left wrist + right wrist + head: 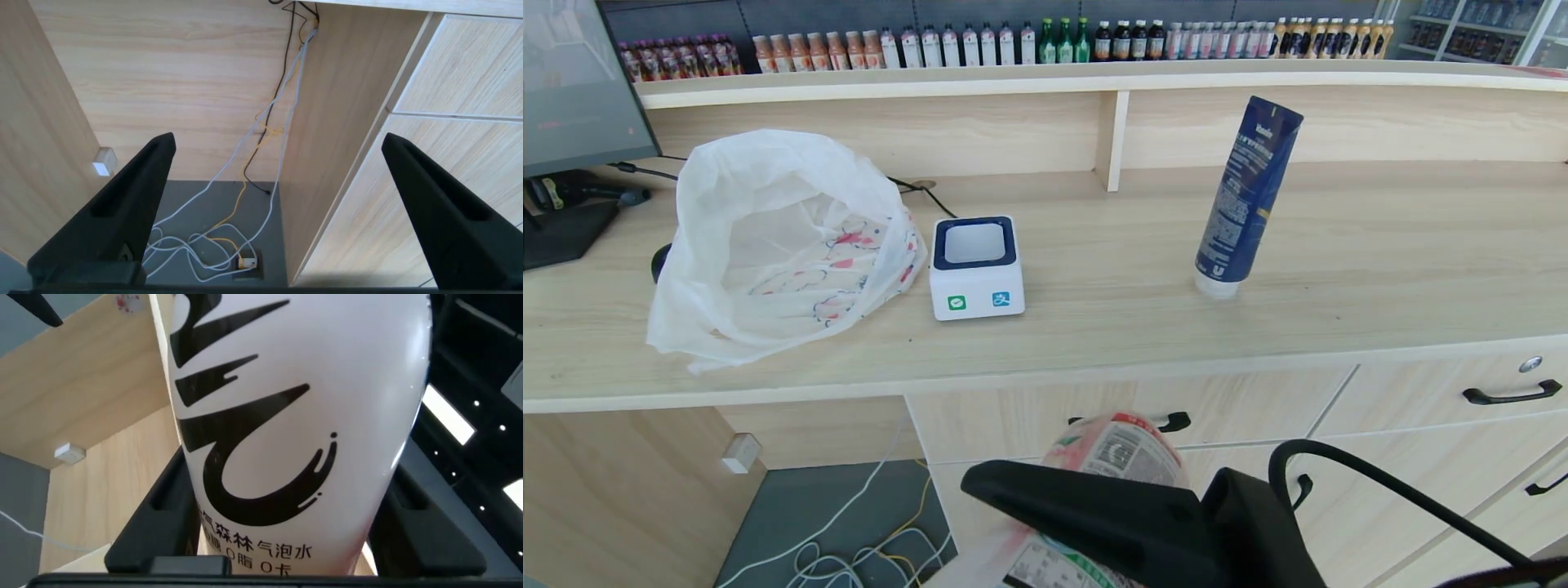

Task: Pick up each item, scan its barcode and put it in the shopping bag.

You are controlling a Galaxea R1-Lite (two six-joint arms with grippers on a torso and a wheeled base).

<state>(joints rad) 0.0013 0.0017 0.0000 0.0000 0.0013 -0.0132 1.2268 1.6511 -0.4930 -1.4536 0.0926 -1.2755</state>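
Wooden checkout counter (1094, 327) noted, with a shelf of bottled drinks (1013, 41) behind it. The shopping bag (784, 245) lies open at the robot's left, touching the white scanner (977, 265) beside it. A red-patterned shape shows through the plastic; whether it is an item or print cannot be told. One blue tube (1245, 196) stands on its cap well to the right, untouched. Judged progress: early to midway, with one item in hand not yet scanned and the tube left to do. The right gripper (290, 518) is clamped on a bottle (1119, 453), fingers on both sides, held low in front of the counter edge. The left gripper (278, 147) is spread wide and carries nothing, facing the recess under the counter.
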